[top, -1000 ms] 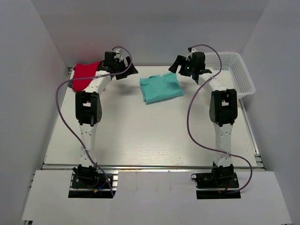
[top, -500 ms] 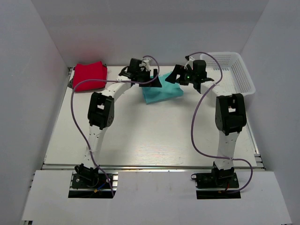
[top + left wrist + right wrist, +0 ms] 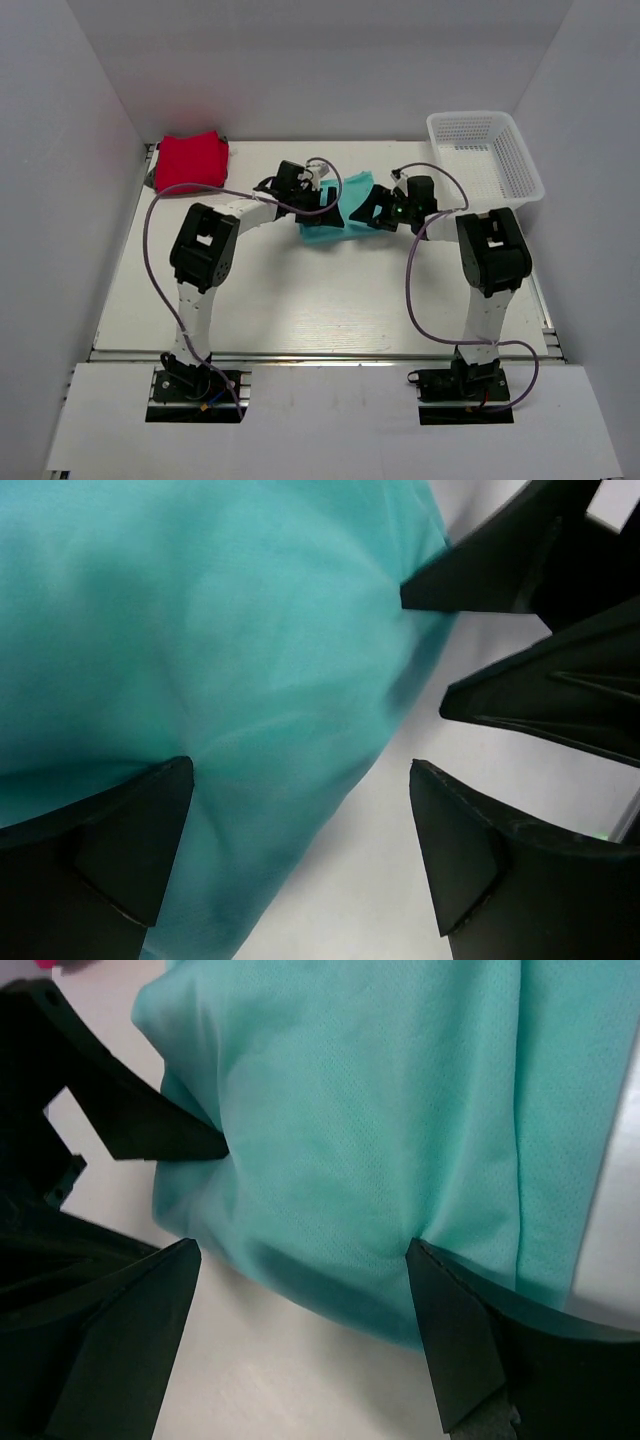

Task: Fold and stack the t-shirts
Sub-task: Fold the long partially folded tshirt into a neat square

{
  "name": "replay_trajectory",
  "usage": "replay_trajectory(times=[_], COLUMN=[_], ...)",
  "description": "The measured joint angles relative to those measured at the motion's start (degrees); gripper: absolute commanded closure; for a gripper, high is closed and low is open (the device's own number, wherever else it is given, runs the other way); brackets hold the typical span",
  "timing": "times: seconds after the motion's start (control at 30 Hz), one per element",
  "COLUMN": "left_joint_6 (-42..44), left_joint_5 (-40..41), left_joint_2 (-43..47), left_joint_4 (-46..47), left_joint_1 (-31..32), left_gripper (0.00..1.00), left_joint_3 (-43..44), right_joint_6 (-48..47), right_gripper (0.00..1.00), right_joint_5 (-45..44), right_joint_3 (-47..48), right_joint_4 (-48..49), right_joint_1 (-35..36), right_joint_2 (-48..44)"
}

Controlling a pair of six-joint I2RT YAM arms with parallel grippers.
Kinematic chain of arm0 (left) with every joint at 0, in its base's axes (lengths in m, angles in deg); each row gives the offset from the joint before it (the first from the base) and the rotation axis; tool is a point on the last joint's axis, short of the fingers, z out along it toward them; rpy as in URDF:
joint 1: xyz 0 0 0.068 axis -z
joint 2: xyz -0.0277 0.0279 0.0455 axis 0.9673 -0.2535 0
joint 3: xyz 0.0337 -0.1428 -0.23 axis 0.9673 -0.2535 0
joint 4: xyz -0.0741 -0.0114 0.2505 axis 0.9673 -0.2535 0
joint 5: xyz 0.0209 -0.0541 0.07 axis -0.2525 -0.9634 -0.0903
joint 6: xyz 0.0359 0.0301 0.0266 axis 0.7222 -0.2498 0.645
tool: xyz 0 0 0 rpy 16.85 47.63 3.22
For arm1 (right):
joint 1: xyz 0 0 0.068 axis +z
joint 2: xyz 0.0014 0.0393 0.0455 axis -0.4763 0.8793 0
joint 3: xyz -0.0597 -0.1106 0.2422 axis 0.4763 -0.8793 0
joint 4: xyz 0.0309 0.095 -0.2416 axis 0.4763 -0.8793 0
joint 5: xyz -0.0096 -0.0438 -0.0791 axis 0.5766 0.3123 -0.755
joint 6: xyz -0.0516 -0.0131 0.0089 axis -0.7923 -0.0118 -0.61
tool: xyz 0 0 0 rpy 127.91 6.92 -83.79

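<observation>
Tabletop (image 3: 300, 290): pale, walled on three sides. A white mesh basket (image 3: 530, 175) stands at the far right and takes no part here.

Arms: a second ago the left arm reached toward the far left, beside the red shirt, and the right arm was up by the basket. Both have since swung inward and dropped low. They now meet at the middle of the tabletop, toward the far side.

Teal t-shirt (image 3: 352, 186): lies as a folded pad at centre-far, with both arms over its near part. Its far right corner and near left edge show in the overhead view.

Red t-shirt (image 3: 192, 158): a folded bundle in the far left corner, well apart from the teal one. It is now uncovered and nothing touches it.

Left gripper (image 3: 300, 780): jaws spread wide over the teal cloth. One fingertip presses a dimple into the fabric. Nothing is clamped.

Right gripper (image 3: 302, 1250): also wide open and holding nothing. It straddles the same edge of the teal shirt, with one fingertip denting the cloth. The two grippers face each other, almost touching.

Reading: both shirts look folded and the stack is not yet made. The converging arms suggest a two-handed pickup of the teal shirt. The closing bite should take all layers, or the fold may spill.
</observation>
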Motion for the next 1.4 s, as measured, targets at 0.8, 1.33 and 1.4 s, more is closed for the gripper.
replay_trajectory(times=[0.8,1.33,1.4], left_joint_6=[-10.6,-11.8,-11.8], left_joint_5=[28.8,23.8,23.2], left_joint_2=[50.0,36.5,34.0], left_joint_4=[-13.8,-10.4,-10.1], left_joint_1=[7.1,6.3,6.3], left_gripper=[0.11,0.82,0.98], left_joint_3=[-37.7,-39.2,-39.1], right_joint_6=[-10.9,-11.4,-11.4], right_gripper=[0.1,0.57,0.75], right_joint_5=[-8.1,-10.6,-10.6], right_joint_3=[-28.1,-16.7,-16.2], right_joint_4=[-16.7,-16.5,-16.4], right_joint_1=[11.5,11.5,11.5], right_joint_2=[-43.7,-19.5,-18.3])
